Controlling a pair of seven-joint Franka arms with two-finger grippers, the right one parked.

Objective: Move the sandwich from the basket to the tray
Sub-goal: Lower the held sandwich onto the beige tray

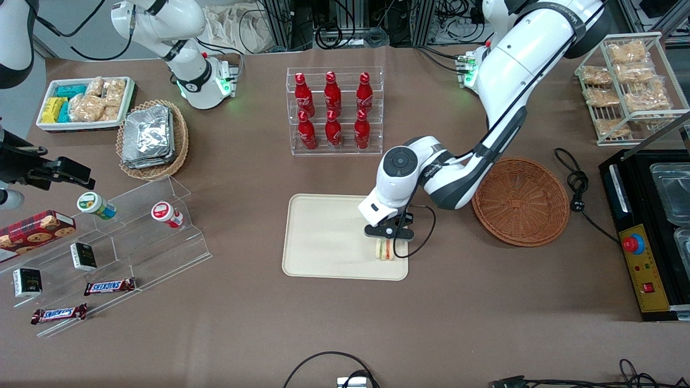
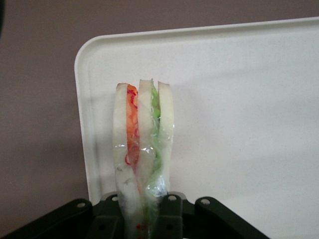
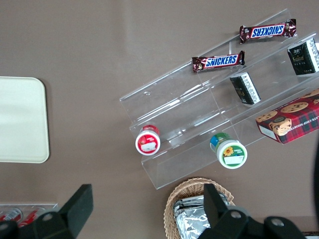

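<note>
My left gripper (image 1: 386, 241) is shut on the sandwich (image 1: 384, 250), a clear-wrapped wedge of white bread with orange, red and green filling. It holds the sandwich over the corner of the cream tray (image 1: 323, 237) that is nearest the front camera, toward the working arm's end. I cannot tell if the sandwich touches the tray. In the left wrist view the sandwich (image 2: 144, 144) stands on edge between the black fingers (image 2: 172, 216) of the gripper (image 2: 144, 216), over the tray (image 2: 239, 124) near its rounded corner. The reddish-brown basket (image 1: 521, 201) lies beside the tray and holds nothing.
A clear rack of red bottles (image 1: 333, 110) stands farther from the front camera than the tray. A black appliance (image 1: 652, 231) and a coiled cable (image 1: 578, 186) lie beside the basket. Toward the parked arm's end are an acrylic snack stand (image 1: 108, 248) and a tan basket of foil packets (image 1: 151, 137).
</note>
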